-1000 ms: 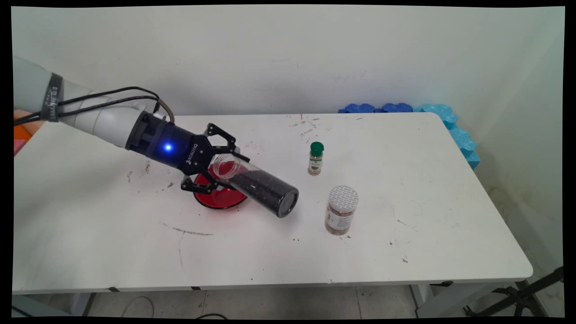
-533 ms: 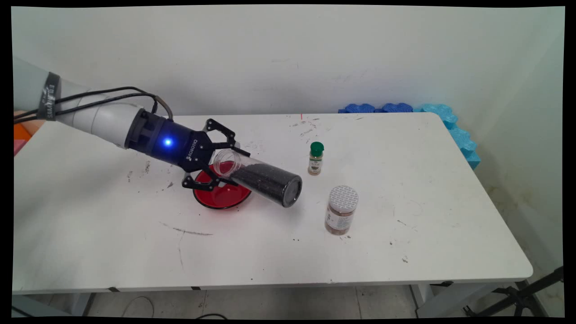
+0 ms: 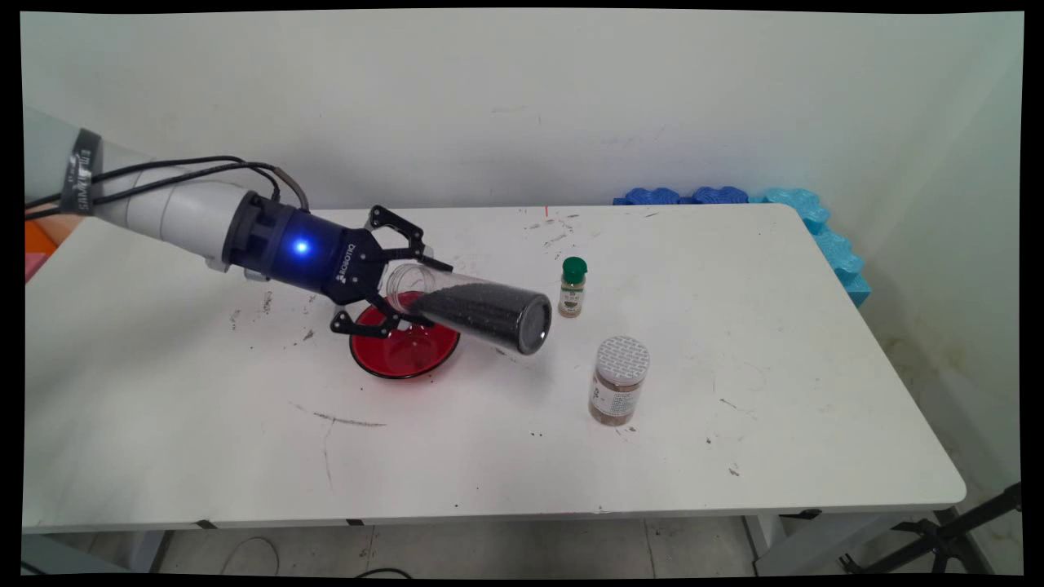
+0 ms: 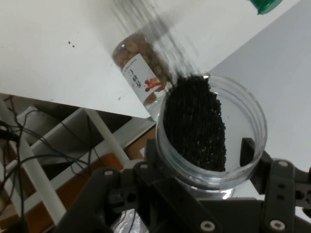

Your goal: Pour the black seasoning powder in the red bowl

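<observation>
My gripper [image 3: 410,285] is shut on the open end of a clear plastic jar [image 3: 477,308] part-filled with small black grains. I hold the jar almost level above the table, its closed bottom pointing right and slightly down. Its mouth is over a red bowl [image 3: 404,351] standing on the table. Looking along the hand, I see straight into the jar [image 4: 210,128] and the black grains heaped inside, with my fingers [image 4: 247,151] at either side of its rim. My gripper [image 4: 200,158] is clamped on that rim.
A small spice bottle with a green cap [image 3: 572,287] stands right of the jar. A wider jar with a white lid and brown contents [image 3: 618,381] stands nearer the front, also in the hand view as the labelled brown jar [image 4: 142,68]. Blue foam pieces [image 3: 816,224] lie at the far right corner.
The jar's closed end has lifted, swinging the jar from a downward slant toward level, and the gripper has risen a little. The bowl and the two other jars have stayed put.
</observation>
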Tool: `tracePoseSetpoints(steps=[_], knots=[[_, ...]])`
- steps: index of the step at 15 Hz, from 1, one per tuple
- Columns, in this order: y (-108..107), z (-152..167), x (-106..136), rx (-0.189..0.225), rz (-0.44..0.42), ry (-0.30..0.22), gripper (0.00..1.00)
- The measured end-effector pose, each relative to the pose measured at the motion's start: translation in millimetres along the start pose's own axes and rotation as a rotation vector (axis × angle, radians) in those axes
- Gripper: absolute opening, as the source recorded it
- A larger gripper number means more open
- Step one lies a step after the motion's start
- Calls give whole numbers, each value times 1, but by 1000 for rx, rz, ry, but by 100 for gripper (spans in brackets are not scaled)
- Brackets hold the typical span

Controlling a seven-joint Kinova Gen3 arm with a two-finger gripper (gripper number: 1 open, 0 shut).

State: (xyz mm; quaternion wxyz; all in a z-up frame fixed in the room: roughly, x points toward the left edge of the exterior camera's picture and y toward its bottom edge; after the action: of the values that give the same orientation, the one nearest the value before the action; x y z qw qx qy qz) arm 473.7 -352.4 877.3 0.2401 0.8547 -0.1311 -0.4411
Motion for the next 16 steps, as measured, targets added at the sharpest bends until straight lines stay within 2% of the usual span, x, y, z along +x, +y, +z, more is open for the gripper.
tracePoseSetpoints(steps=[6,16], knots=[[2,-3,5,-23,-38,2,0],[2,-8,10,-31,-53,5,0]])
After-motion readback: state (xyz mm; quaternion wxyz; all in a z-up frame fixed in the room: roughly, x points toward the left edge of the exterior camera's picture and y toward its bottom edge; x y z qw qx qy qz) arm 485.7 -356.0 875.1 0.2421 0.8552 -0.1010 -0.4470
